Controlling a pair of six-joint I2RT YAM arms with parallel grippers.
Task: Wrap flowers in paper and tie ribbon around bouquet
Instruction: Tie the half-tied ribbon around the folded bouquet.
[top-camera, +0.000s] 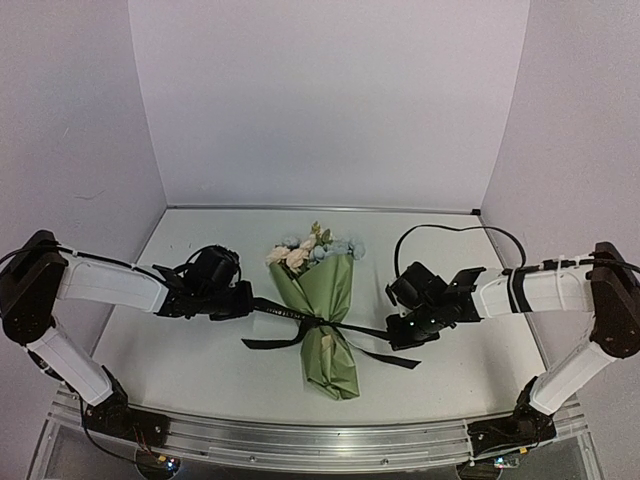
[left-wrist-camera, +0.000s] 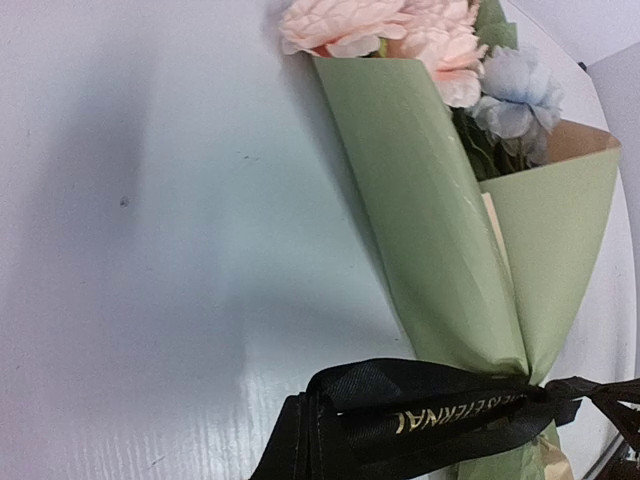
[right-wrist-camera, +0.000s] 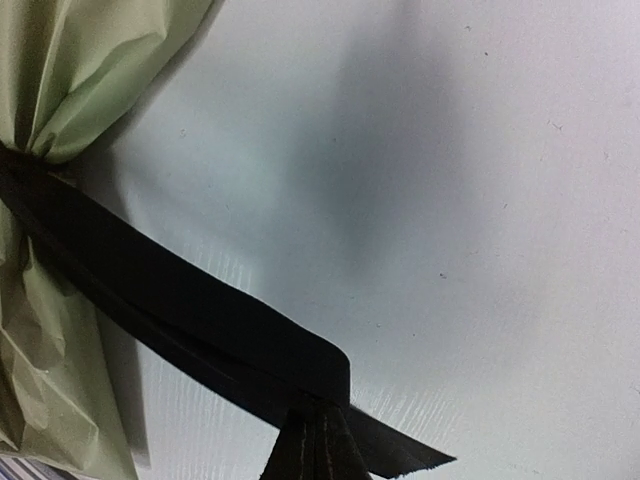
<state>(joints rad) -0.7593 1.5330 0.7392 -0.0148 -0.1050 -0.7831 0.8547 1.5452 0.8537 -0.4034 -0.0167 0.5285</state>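
The bouquet (top-camera: 325, 315) lies in the middle of the table, a cone of olive-green paper (left-wrist-camera: 430, 220) with its wide end far from me. Peach, cream and pale blue flowers (top-camera: 312, 248) show at that end. A black ribbon (top-camera: 320, 322) is cinched round the cone's waist, with gold lettering in the left wrist view (left-wrist-camera: 450, 410). My left gripper (top-camera: 245, 300) is shut on the ribbon's left strand, pinched at the fingertips (left-wrist-camera: 310, 450). My right gripper (top-camera: 400, 328) is shut on the right strand (right-wrist-camera: 180, 300), which runs taut from the paper (right-wrist-camera: 80, 70).
Loose ribbon tails lie on the table at the left (top-camera: 268, 343) and right (top-camera: 398, 358) of the cone. A black cable (top-camera: 450, 230) loops over the right arm. White walls close the back and sides. An aluminium rail (top-camera: 300, 440) runs along the near edge.
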